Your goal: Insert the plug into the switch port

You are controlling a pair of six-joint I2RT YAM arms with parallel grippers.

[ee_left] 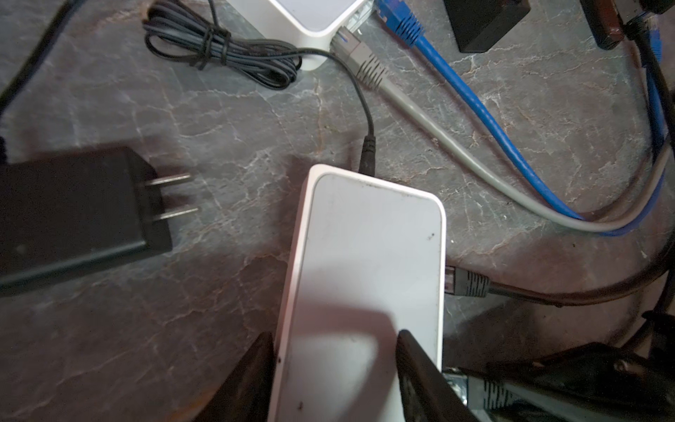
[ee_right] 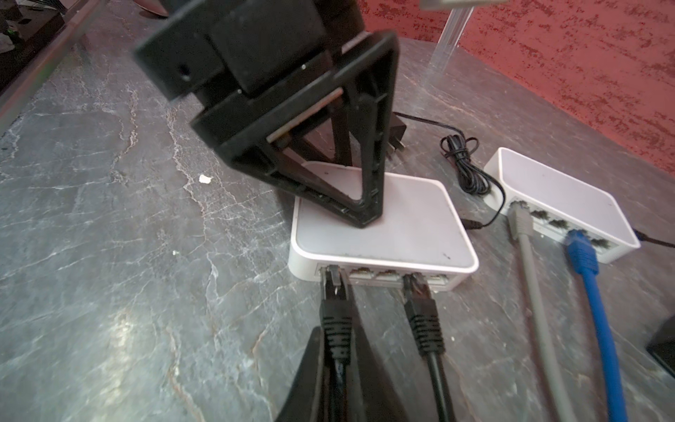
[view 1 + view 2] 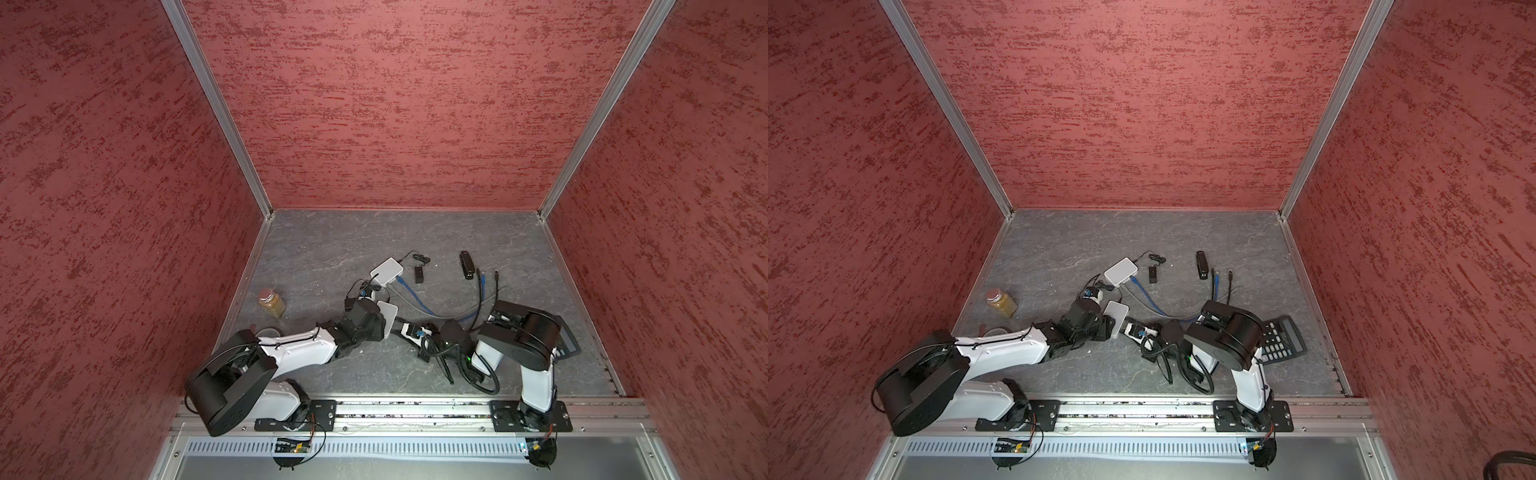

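**Item:** plug [image 2: 334,314], black, network type, with a ribbed boot on a black cable.

**Location:** middle of the table [image 2: 109,255], toward the near edge, at the end port of the nearer white switch [image 2: 383,234]. The nose is in the mouth of the port. Whether it has clicked home cannot be told.

**Orientation:** the long axis is roughly level with the table and in line with its cable. The nose points left and slightly far, into the port row, which faces right.

**Handling (judged):**
- Light, with a hard shell and probably a thin, springy latch that could snag or snap.
- The boot looks rubbery and should give grip.
- The cable looks stiff enough to pull the plug off line.
- Best held by the flat sides of the boot, behind the latch.

**Right gripper** [image 2: 336,350]: fingers closed on the boot, one on each side.

**Switch (judged):** a small, light box, likely to slide on the smooth top, so it needs bracing against the push.

**Left gripper** [image 1: 334,338]: fingers part-way apart and not clamped across the box. One tip presses on the lid. The other sits at the edge opposite the ports.

**Neighbours:**
- A second black plug [image 2: 422,310], seated further along the same row.
- A second switch [image 2: 562,197] farther off, carrying a grey cable [image 2: 529,255] and a blue cable [image 2: 591,285].
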